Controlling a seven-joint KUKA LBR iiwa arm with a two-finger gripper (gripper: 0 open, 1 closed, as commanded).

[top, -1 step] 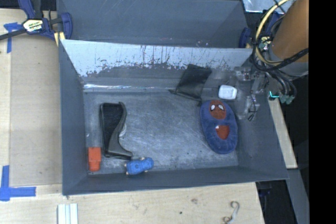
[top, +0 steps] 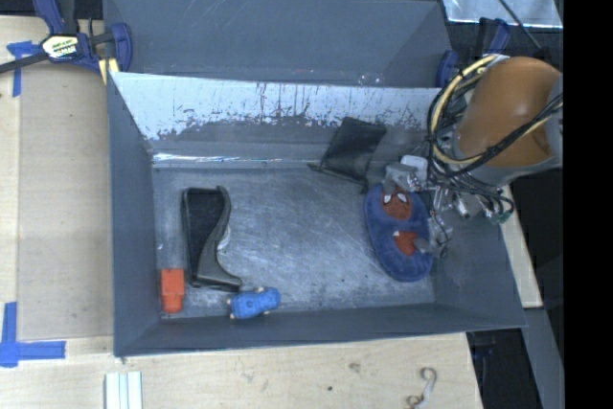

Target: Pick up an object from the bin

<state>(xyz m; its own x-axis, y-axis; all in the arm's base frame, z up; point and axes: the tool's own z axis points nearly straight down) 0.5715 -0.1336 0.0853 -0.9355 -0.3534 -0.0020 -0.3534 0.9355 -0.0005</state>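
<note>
Where the arm with its orange wrist cover [top: 508,110] reaches into the grey metal bin [top: 287,43], the hand [top: 431,220] is low over the right edge of a blue plush slipper-shaped thing with red-orange patches [top: 395,256]; whether the hand is open or closed cannot be told, as cables crowd it; just behind the slipper-shaped thing a flat black piece [top: 351,147] leans at the back wall; well to its left lies a curved black moulded piece [top: 205,235]; further left, by the front wall, sits a small orange block [top: 172,289], and between that block and the plush thing a small blue toy [top: 254,303].
</note>
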